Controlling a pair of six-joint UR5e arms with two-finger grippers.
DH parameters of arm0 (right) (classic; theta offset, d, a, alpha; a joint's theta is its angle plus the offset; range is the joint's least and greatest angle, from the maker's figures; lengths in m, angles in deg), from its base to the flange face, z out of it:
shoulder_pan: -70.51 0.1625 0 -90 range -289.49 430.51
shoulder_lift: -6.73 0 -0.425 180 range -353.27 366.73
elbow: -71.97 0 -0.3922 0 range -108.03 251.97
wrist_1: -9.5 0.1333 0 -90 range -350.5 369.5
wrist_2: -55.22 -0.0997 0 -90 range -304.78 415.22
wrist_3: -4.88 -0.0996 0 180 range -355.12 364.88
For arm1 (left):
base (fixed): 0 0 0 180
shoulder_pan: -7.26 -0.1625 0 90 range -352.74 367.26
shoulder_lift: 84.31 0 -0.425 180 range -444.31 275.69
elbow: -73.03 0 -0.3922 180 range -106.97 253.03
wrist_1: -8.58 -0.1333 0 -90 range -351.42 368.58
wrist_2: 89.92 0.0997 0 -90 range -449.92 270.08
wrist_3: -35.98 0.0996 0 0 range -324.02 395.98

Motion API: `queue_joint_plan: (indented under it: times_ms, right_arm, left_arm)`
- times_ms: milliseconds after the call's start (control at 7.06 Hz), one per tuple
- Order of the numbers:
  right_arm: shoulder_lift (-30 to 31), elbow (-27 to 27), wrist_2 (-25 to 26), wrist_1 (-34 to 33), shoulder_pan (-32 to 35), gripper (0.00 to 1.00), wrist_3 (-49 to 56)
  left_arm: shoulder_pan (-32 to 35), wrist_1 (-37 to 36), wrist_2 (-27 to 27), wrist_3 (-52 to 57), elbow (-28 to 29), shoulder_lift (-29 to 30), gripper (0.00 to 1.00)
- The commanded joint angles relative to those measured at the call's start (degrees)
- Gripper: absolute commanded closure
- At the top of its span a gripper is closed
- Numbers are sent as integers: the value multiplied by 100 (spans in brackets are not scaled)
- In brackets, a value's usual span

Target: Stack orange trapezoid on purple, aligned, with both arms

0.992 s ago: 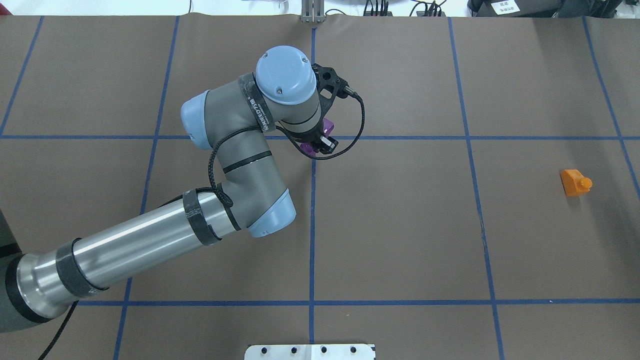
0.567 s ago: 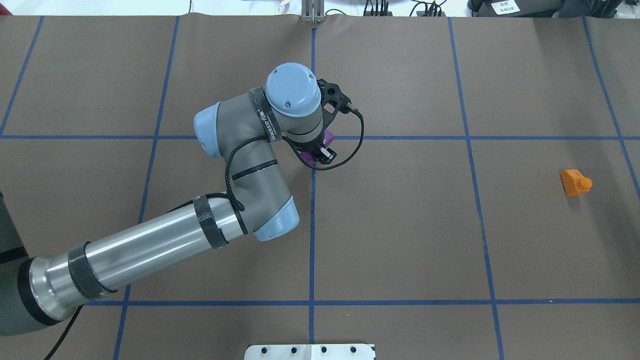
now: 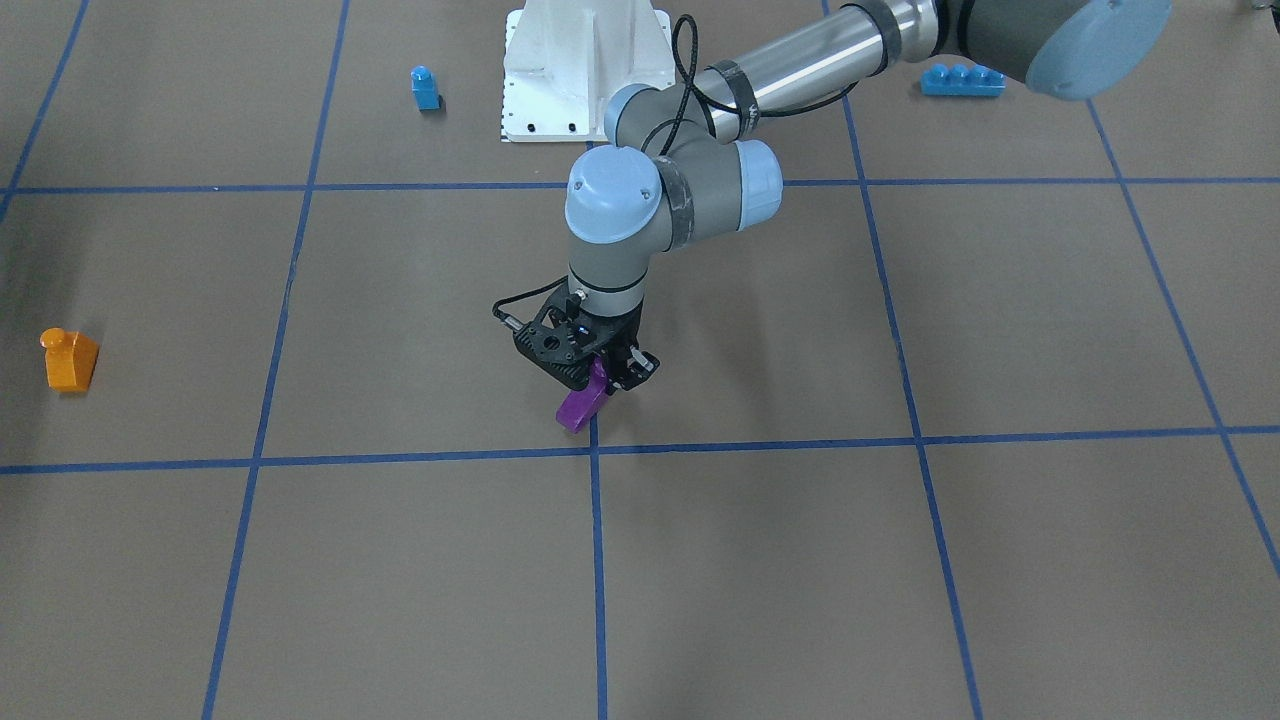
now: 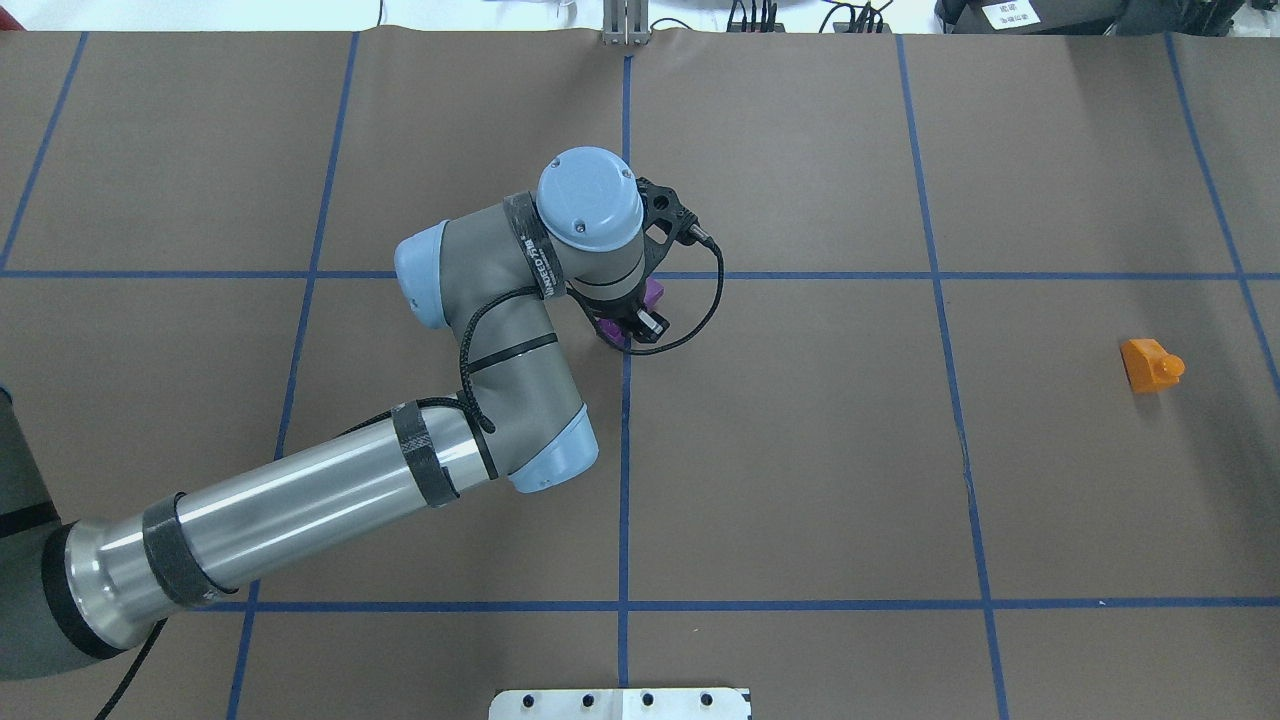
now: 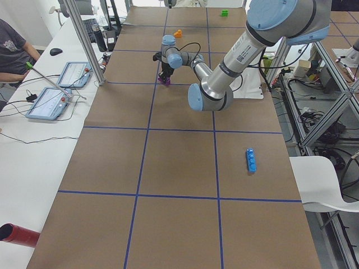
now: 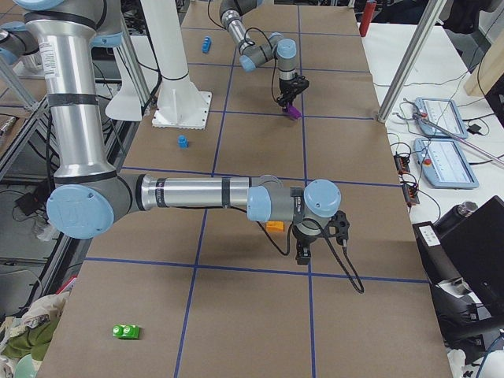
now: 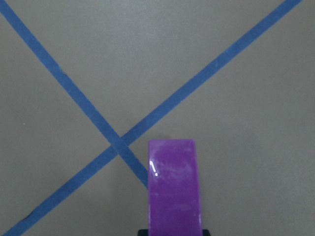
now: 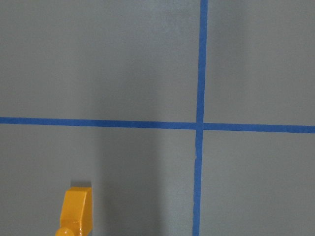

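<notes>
My left gripper is shut on the purple block, which hangs tilted from the fingers just over the tape crossing at the table's middle. The block fills the lower part of the left wrist view and peeks out beside the wrist in the overhead view. The orange trapezoid lies alone on the table far to my right, and it also shows in the front view. My right gripper hovers next to the orange trapezoid; I cannot tell whether it is open or shut. The right wrist view shows the orange trapezoid at its bottom left.
A small blue single-stud block and a long blue brick lie near the white base plate. A green block lies at the table's right end. Blue tape lines cross the brown table cover.
My left arm has lowered the purple block toward the table, staying over the same tape crossing. The orange trapezoid has not moved.
</notes>
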Motion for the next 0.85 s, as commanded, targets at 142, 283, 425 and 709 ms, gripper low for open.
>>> queue_joint_plan:
  times_ms: [142, 283, 425, 709]
  right_arm:
    - [-8, -27, 0, -3, -26, 0, 0]
    - [-8, -18, 0, -3, -43, 0, -9]
    - [0, -1, 0, 6, -43, 0, 0]
    - [279, 419, 61, 215, -252, 0, -383]
  left_arm:
    - [-5, -49, 26, -53, 44, -13, 18]
    - [-13, -6, 183, -123, 27, -13, 0]
    - [4, -6, 193, -123, -8, 4, 0]
    - [153, -58, 141, -123, -201, 40, 0]
